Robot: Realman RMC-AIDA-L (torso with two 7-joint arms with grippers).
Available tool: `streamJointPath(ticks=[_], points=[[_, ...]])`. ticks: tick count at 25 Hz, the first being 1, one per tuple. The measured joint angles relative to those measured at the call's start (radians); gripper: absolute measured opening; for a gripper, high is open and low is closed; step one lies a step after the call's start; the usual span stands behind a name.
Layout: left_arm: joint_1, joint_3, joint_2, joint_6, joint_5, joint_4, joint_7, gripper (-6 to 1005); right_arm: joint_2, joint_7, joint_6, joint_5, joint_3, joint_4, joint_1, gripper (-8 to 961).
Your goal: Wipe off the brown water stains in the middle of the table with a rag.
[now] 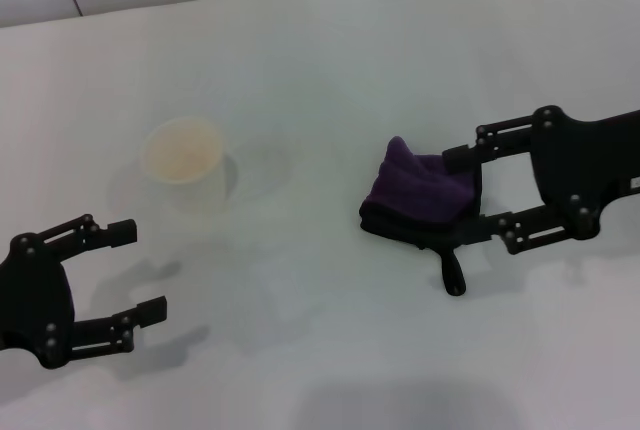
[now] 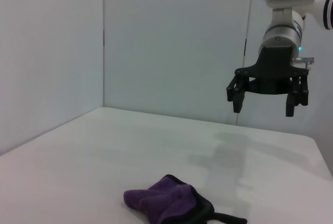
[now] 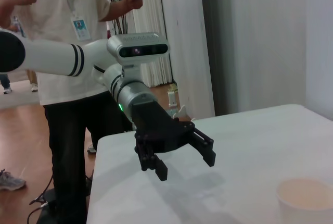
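Note:
The dark purple rag [image 1: 418, 190] lies bunched on the white table [image 1: 330, 350], right of the middle, with its black loop tab [image 1: 452, 275] pointing toward the front. It also shows in the left wrist view [image 2: 166, 200]. My right gripper [image 1: 460, 198] is open, with a finger either side of the rag's right end. The left wrist view shows this gripper [image 2: 265, 101] hovering well above the table, not touching the rag. My left gripper [image 1: 140, 270] is open and empty at the front left; it also shows in the right wrist view [image 3: 179, 159]. No brown stain shows in any view.
A translucent white plastic cup [image 1: 183, 158] stands left of the middle, beyond my left gripper; it also shows in the right wrist view [image 3: 307, 198]. A person [image 3: 73, 52] stands past the table's edge on my left side. A wall runs behind the table.

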Motion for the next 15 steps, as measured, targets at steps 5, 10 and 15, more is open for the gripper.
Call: streamJointPath(ticks=[5, 10, 15], points=[[-0.001, -0.009, 0.000, 0.001, 0.000, -0.001, 0.000, 861, 0.000, -0.042, -0.029, 0.001, 0.044, 0.043, -0.004, 693], [-0.009, -0.013, 0.000, 0.001, -0.001, -0.008, -0.006, 861, -0.004, -0.072, -0.035, 0.001, 0.051, 0.087, 0.004, 693], [-0.013, -0.013, 0.000, 0.001, -0.001, -0.009, -0.009, 861, -0.004, -0.077, -0.035, 0.001, 0.052, 0.091, 0.005, 693]])
